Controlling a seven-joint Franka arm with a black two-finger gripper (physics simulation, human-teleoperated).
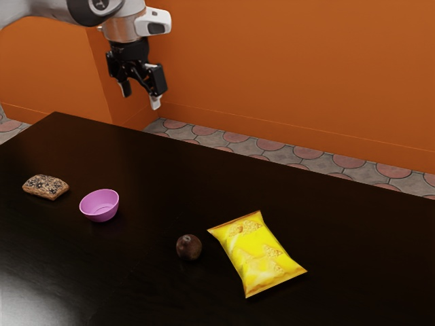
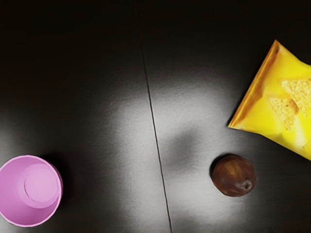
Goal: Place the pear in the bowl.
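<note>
Wide gap between bowl [image 1: 100, 215] and pear [image 1: 189, 248], open above — yellow bag [image 1: 257, 255] near pear

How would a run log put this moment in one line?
Gripper: open, raised | pear: on table, ungripped | pink bowl: empty | placing: not done

Pale Franka arm [image 1: 41, 9], black two-finger gripper [image 1: 141, 97]

From my remote station I'm seeing a smooth, light grey shell running into a black joint section [image 1: 79, 12], where a round cap [image 1: 102, 5] is bearing a marking I'm not managing to read. A silvery, cylindrical wrist [image 1: 121, 29] is gleaming beside a rounded white housing [image 1: 151, 16] with a dark inset. The gripper is showing angular black linkages and one whitish fingertip [image 1: 155, 102].
</note>
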